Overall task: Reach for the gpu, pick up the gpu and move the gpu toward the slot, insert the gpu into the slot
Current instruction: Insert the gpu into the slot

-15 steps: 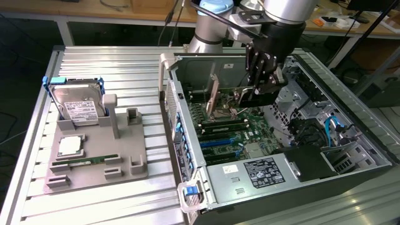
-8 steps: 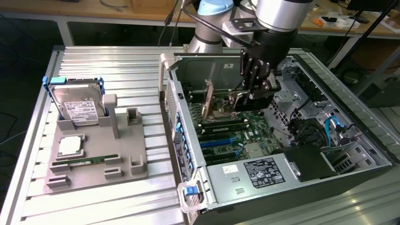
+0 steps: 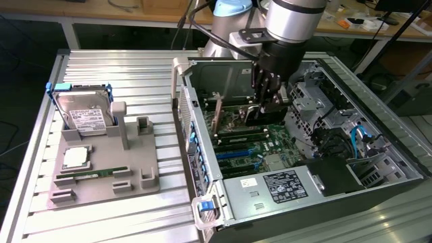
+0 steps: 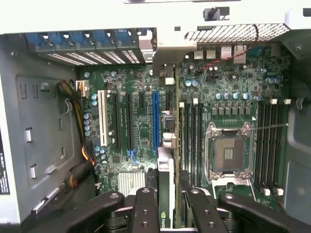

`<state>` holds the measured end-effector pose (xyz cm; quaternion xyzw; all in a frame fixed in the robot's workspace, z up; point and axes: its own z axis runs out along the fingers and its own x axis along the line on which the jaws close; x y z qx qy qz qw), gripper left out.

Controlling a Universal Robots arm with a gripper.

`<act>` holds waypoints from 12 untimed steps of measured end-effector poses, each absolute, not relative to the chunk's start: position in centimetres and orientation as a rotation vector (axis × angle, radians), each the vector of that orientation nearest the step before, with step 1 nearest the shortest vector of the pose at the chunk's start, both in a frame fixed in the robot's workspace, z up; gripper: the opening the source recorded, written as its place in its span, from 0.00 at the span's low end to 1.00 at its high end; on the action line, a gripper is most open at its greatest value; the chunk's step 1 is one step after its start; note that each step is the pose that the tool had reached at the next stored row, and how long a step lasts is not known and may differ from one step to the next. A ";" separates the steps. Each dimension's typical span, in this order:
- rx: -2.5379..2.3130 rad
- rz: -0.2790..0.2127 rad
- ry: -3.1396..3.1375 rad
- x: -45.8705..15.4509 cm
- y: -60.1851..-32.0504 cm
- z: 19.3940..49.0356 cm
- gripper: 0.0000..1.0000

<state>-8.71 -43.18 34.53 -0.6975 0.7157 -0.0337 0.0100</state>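
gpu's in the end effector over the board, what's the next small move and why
Probably a small sideways nudge to line the gpu up over the slot before lowering. The end effector grips the card edge-down above the motherboard. In the wrist view it sits near the long blue strip's line but looks slightly off it, and it is not yet seated.

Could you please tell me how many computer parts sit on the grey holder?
3: the hard drive at the far end, the square processor in the middle, the green memory stick nearest the camera. None seems hidden.
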 end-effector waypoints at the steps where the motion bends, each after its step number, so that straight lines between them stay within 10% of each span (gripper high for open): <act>1: -2.175 -0.105 2.237 -8.8 -43.2 34.3 0.27; 12: -2.169 -0.075 2.271 -8.7 -43.4 33.0 0.27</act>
